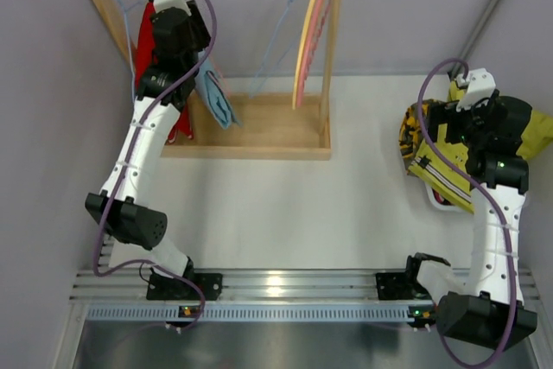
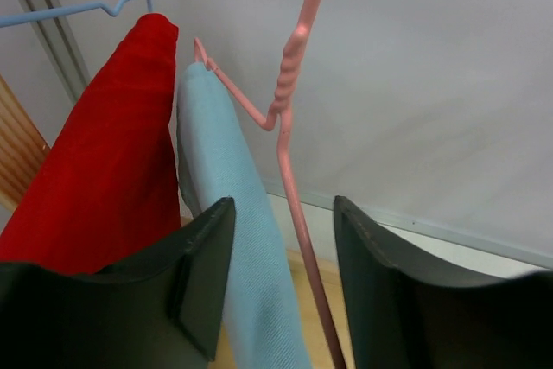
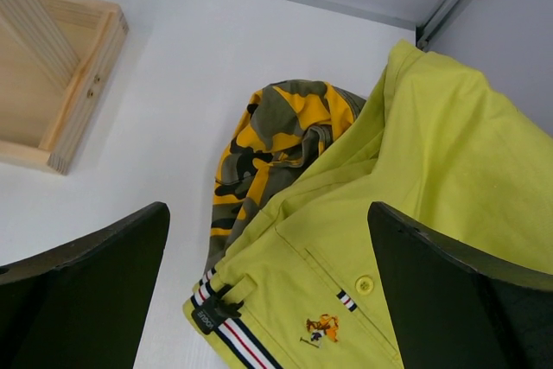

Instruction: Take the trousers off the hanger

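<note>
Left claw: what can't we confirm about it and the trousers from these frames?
- Left wrist: whether the left claw touches the light blue trousers; the finger's edge hides the contact.
- Top external: the left arm covers that claw and much of the red trousers.
- Left wrist: the bar of the pink hanger, cut off by the bottom edge.

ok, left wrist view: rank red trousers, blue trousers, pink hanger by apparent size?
1. red trousers: widest patch.
2. blue trousers: narrower strip. Both pairs are cropped by the frame and tool, so true size is unsure.
3. pink hanger: thin wire.
</note>
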